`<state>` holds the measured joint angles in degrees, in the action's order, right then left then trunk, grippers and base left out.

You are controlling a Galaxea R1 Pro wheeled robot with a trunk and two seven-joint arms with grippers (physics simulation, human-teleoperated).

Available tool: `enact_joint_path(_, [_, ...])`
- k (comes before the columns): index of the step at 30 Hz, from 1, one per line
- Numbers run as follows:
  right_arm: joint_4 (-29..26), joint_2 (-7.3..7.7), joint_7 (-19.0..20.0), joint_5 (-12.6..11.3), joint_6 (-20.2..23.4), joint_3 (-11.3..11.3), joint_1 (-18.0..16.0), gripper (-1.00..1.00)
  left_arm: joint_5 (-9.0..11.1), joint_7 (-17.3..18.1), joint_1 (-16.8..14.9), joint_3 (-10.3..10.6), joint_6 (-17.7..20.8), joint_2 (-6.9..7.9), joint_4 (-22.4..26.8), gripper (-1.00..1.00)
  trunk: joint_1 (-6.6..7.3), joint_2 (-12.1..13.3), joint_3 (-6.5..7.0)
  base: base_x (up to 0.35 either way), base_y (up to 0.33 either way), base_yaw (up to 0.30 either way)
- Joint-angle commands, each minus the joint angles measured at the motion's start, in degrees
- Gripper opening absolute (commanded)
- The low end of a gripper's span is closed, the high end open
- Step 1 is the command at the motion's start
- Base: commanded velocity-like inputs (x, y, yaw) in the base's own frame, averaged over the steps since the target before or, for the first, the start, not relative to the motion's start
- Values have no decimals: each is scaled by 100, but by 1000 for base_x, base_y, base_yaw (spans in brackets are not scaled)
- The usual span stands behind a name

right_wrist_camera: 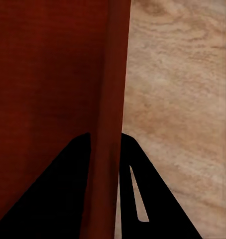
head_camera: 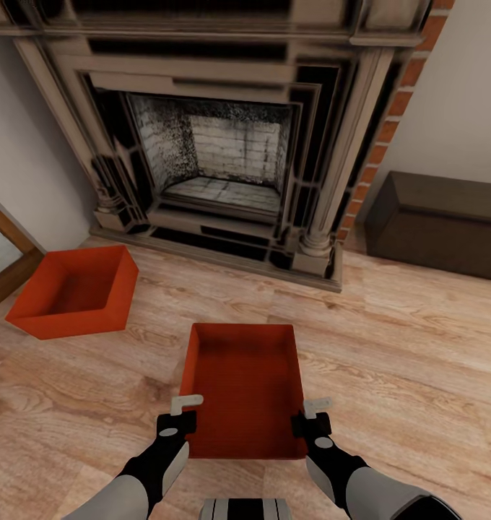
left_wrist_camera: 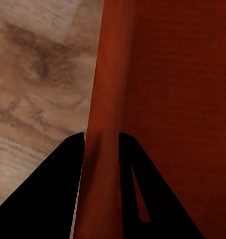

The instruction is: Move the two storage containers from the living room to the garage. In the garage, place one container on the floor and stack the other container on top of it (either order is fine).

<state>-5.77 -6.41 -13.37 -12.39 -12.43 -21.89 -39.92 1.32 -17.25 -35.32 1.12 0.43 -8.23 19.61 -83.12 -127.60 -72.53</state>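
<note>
One orange-red storage container [head_camera: 242, 383] sits straight ahead of me over the light wood planks, its open top facing up. My left gripper [head_camera: 188, 406] is shut on its left wall and my right gripper [head_camera: 314, 409] is shut on its right wall. In the left wrist view the gripper [left_wrist_camera: 101, 149] has a dark finger on each side of the thin red wall [left_wrist_camera: 105, 99]. The right wrist view shows that gripper [right_wrist_camera: 105, 149] pinching the opposite wall [right_wrist_camera: 113, 74] the same way. The second storage container [head_camera: 76, 292] rests on the planks at the far left, empty.
An ornate dark fireplace [head_camera: 224, 144] fills the wall ahead, with red brick chimney [head_camera: 390, 123] at its right. A dark brown chest [head_camera: 440, 220] stands at the right wall. A wood-framed glass door [head_camera: 7, 267] edges the left. Open plank floor [head_camera: 404, 361] lies to the right.
</note>
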Motion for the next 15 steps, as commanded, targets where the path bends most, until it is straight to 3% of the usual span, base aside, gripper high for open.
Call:
enact_joint_path(1, [14,9,-43,-107,-49,44,-5,-100,-53,-77,-1,-32,10,14,7,-100,23,40,15,0,0,0])
enact_joint_path(15, [14,9,-43,-110,-49,44,-7,-100,-44,-77,-1,-40,5,23,7,-100,331,602,267,0,0,0])
